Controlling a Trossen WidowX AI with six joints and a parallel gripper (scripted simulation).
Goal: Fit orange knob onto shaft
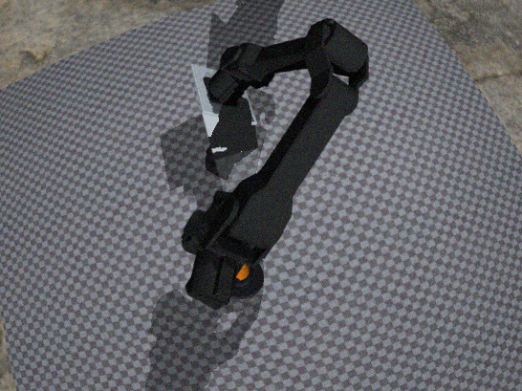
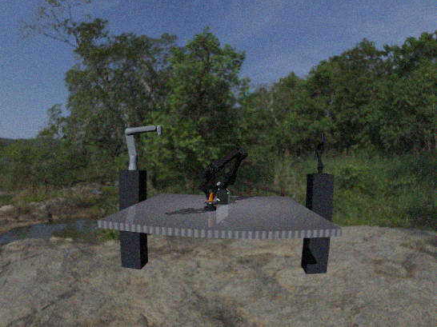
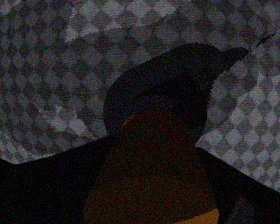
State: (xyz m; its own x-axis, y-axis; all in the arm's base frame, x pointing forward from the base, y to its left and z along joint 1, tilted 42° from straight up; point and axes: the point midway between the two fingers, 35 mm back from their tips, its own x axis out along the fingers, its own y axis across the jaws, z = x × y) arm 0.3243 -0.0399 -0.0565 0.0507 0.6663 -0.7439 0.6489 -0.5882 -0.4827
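Note:
My gripper is shut on the orange knob and points down at the table. In the wrist view the knob fills the lower middle, mostly in shadow, with only its lower edge lit orange. The dark round pedestal lies right under and just beyond the knob. The silver D-shaped shaft is hidden behind the knob. I cannot tell whether the knob touches the pedestal. The knob's hole does not show.
The arm's base stands by a white block at the back of the checkered table. Dark posts stand at the table's back corners; the left one carries a grey camera arm.

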